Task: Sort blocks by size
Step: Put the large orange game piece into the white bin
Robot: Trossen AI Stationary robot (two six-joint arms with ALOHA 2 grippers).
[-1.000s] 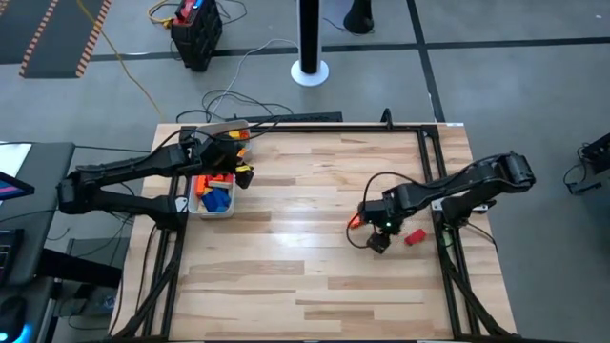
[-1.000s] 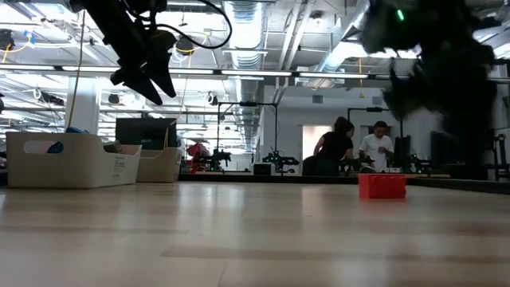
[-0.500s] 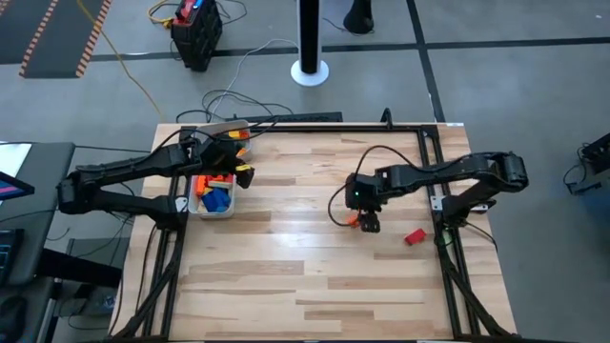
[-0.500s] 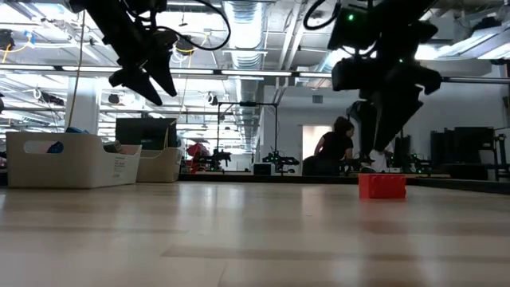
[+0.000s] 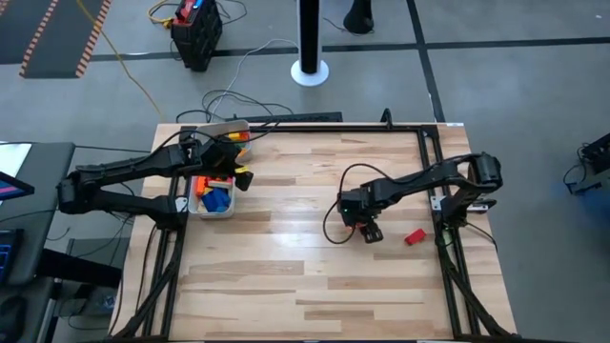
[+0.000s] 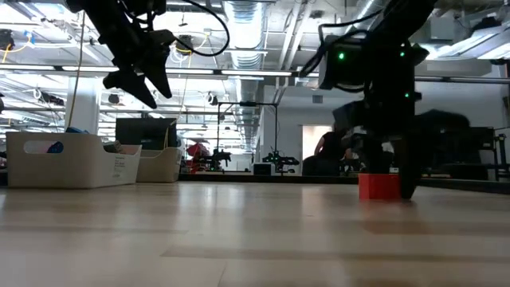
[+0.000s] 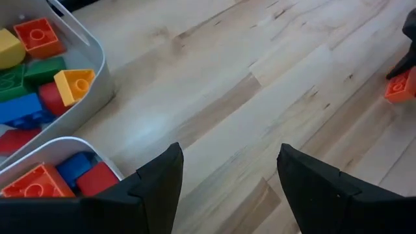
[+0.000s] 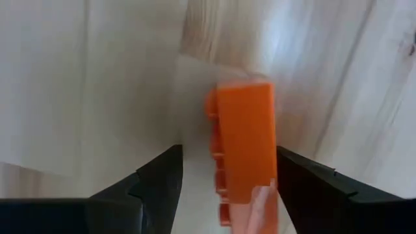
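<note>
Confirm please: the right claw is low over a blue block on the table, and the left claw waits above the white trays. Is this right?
Not quite: the block between the right claw fingers is orange, not blue, as the right wrist view shows. The rest stands: it lies on the table, and the left claw waits above the white trays.

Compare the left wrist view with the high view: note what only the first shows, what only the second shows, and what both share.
Only the left wrist view shows the studs on single blocks, such as a yellow block in the far tray.

Only the high view shows the full length of both arms, and a red block beside the open right gripper low over the table.

Both show the two trays of blocks, the wooden tabletop and the open left gripper above the trays.
</note>
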